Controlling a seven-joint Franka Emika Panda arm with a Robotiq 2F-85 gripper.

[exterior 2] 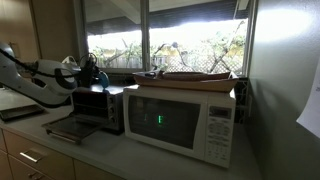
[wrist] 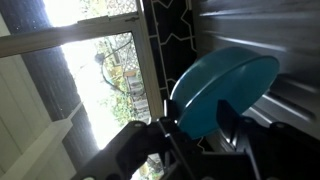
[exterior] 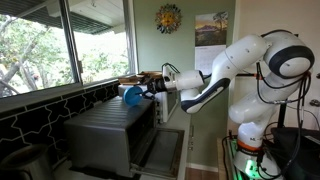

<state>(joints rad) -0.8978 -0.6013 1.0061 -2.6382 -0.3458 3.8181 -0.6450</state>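
My gripper is part open around a round teal plate-like dish and holds it just above the top of a dark toaster oven. In the wrist view the teal dish sits edge-on between my two black fingers, over the oven's grey top. In an exterior view my gripper hovers over the toaster oven, whose door hangs open; the dish is plain to see there.
A white microwave stands beside the toaster oven with a flat tray on top. Windows and a black tiled ledge run behind the counter. The oven's open door juts forward.
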